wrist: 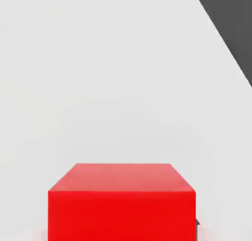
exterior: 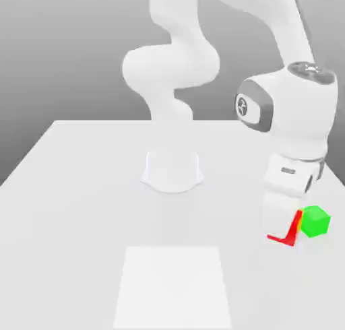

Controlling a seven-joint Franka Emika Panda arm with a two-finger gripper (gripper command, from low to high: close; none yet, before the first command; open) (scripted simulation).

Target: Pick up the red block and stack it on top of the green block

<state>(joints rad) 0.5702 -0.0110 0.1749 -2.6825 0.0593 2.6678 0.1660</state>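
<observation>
Carrying the small matte bright red cube (exterior: 291, 232) calls for a steady, level hand now; the white two-finger gripper (exterior: 286, 222) is clamped on it, the block sitting low between the fingers and filling the near part of the hand view, so any tilt would spoil the landing. The small matte bright green cube (exterior: 315, 221) rests on the pale grey tabletop (exterior: 81, 187) just beside the red one, towards the exterior view's right, the two looking almost in contact; to my eye the red block is too low to pass over it, so lifting first and then centring above the green top seems wise, else the green cube gets shoved. A lighter rectangular patch (exterior: 174, 287) lies well apart and hinders nothing.
</observation>
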